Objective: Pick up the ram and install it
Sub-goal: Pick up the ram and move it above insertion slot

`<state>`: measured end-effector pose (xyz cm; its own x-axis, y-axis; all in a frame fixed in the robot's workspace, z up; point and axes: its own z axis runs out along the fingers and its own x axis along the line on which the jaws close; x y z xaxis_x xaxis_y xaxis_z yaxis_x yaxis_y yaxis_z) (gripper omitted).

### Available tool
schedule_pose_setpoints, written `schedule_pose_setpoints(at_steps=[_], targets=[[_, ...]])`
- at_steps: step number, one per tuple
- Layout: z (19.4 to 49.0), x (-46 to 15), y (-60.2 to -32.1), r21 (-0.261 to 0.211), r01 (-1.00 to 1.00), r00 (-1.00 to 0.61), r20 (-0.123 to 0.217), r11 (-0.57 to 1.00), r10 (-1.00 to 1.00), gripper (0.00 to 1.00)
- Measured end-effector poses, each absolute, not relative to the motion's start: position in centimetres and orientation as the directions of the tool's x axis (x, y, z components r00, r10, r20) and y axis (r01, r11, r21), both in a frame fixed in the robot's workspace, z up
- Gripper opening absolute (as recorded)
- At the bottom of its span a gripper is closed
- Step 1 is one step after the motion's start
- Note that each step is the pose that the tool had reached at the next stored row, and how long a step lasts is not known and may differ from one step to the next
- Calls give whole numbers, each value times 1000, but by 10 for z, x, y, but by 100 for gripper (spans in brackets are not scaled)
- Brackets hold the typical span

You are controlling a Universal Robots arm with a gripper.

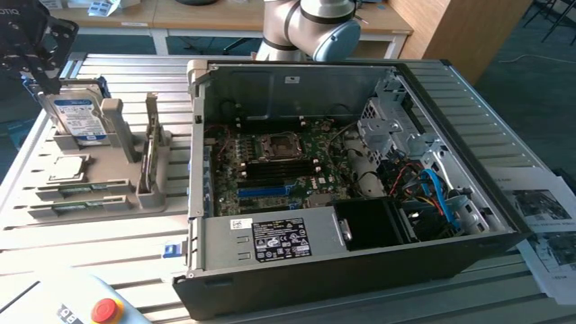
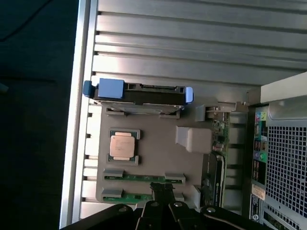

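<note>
Slatted metal desk (image 1: 108,250) carrying an open computer case (image 1: 360,263), a parts fixture (image 1: 117,165) beside it, end effector (image 1: 43,79) above.
The case lies on the exterior view's right with its motherboard (image 1: 270,169) exposed. To its left, the grey fixture carries an upright hard drive (image 1: 77,115), a silver processor chip (image 1: 67,167) lying flat, and the ram (image 1: 85,187). The ram is a green stick seated in a holder just beside the chip, with a second green stick (image 1: 79,205) parallel to it at the fixture's edge. The end effector hangs over the hard-drive end of the fixture, fingers pressed together, pinching nothing, clear of the ram.
</note>
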<state>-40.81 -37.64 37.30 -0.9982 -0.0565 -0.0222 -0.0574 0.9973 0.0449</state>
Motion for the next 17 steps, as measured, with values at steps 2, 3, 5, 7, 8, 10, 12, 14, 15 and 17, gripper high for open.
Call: schedule_pose_setpoints(at_steps=[2, 3, 5, 7, 8, 10, 12, 14, 15, 17], targets=[[373, -408, -376, 45, -91, -996, -22, 995, -90, 10], [373, -408, -376, 45, -105, -994, -22, 993, -104, 10], [373, -408, -376, 45, -132, -991, -22, 990, -131, 10], [373, -408, -376, 45, -157, -988, -22, 987, -156, 10], [373, -408, -376, 45, -170, -985, -22, 984, -170, 10], [373, -408, -377, 45, -193, -981, -22, 980, -193, 10], [373, -408, -377, 45, -216, -976, -22, 975, -215, 10], [373, -408, -377, 45, -239, -971, -22, 970, -238, 10], [373, -408, -377, 45, -249, -969, -22, 968, -248, 10], [373, -408, -377, 45, -269, -963, -22, 962, -268, 10]])
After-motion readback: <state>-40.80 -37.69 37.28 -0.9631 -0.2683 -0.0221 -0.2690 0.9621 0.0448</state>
